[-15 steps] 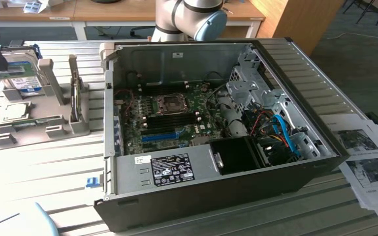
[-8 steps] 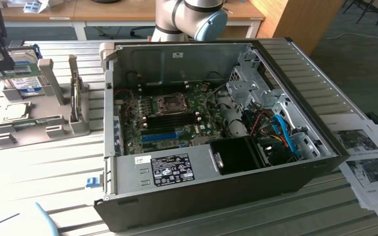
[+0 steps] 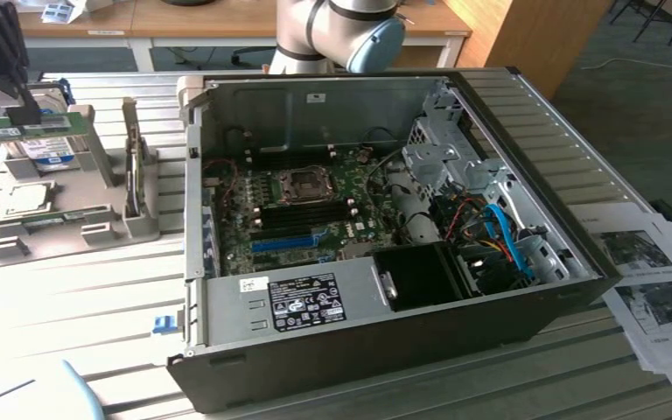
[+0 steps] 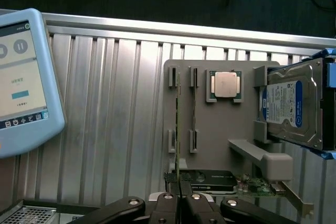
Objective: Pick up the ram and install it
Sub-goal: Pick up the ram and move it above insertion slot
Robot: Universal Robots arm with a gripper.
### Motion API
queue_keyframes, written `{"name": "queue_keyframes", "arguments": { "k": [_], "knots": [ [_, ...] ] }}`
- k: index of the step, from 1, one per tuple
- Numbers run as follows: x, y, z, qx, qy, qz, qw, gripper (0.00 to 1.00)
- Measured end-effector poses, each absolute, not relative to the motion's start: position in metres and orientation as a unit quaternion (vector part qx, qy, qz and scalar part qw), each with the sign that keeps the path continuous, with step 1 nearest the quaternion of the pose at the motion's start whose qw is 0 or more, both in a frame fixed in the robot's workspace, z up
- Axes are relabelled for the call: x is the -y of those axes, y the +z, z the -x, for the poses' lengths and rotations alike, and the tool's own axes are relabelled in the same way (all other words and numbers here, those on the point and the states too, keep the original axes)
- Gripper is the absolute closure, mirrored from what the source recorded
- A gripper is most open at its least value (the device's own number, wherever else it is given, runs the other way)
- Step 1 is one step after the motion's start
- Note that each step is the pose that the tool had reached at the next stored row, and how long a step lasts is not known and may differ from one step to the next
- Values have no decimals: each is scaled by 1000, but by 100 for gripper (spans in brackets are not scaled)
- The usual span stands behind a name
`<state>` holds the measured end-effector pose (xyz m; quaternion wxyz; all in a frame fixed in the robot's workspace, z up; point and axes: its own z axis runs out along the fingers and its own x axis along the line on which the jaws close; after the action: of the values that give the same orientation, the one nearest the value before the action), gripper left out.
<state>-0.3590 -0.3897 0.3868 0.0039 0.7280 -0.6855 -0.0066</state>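
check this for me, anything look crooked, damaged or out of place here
Nothing looks damaged or spilled. The ram sits straight in the shut jaws of the gripper, and the hard drive and processor rest in place in their holder. Only the printed sheets beside the open computer case lie loosely fanned.

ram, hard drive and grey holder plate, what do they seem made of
Ram: thin green circuit board, probably fibreglass laminate, matte, seen edge-on.
Hard drive: bare metal casing, likely aluminium, dull silver sheen, with a blue-and-white label.
Grey holder plate: seemingly matte plastic, even grey with moulded blocks; possibly printed.
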Motion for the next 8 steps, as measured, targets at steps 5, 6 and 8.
{"name": "queue_keyframes", "arguments": {
  "k": [5,6,8],
  "knots": [
    [390,387,350,685,-7,-728,4,89],
    [390,387,348,686,-7,-728,4,89],
    [390,387,344,686,-7,-728,4,89]
  ]
}}
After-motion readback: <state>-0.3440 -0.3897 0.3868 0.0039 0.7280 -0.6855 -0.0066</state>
